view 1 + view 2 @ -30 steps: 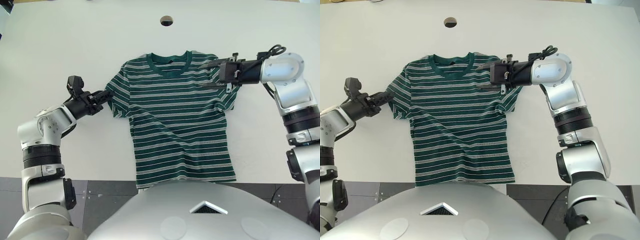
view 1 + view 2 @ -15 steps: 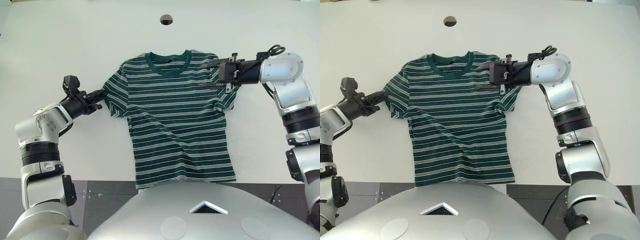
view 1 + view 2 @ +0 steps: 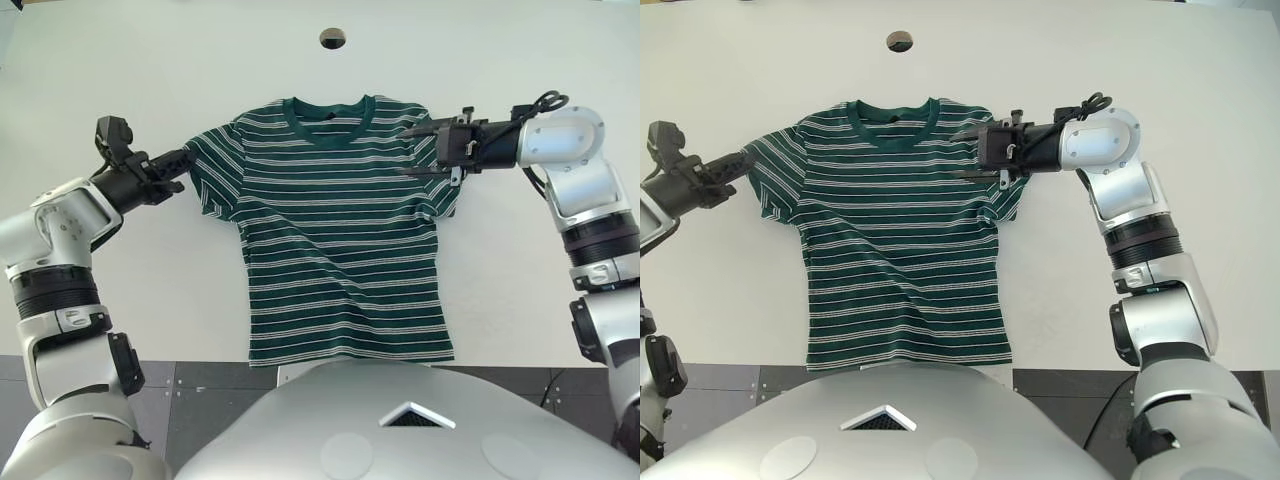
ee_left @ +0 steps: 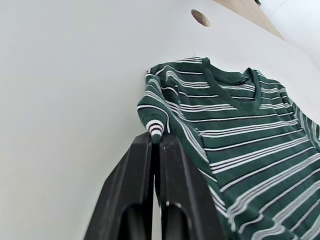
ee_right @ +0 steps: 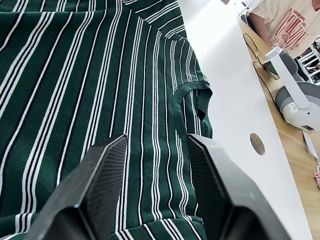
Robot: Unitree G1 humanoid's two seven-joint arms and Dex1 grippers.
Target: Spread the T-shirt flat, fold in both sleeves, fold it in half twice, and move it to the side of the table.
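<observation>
My left arm's out wide at about ten o'clock, left gripper aimed toward two, fingers pinched tight on the T-shirt sleeve. Right arm's up, elbow bent, right gripper pointing to nine o'clock, fingers spread apart, possibly resting down, hard to tell.

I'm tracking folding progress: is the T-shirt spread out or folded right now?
Spread out, not folded. The T-shirt lies full length on the table, collar and hem both showing; the left gripper pinches one sleeve stretched outward.
</observation>
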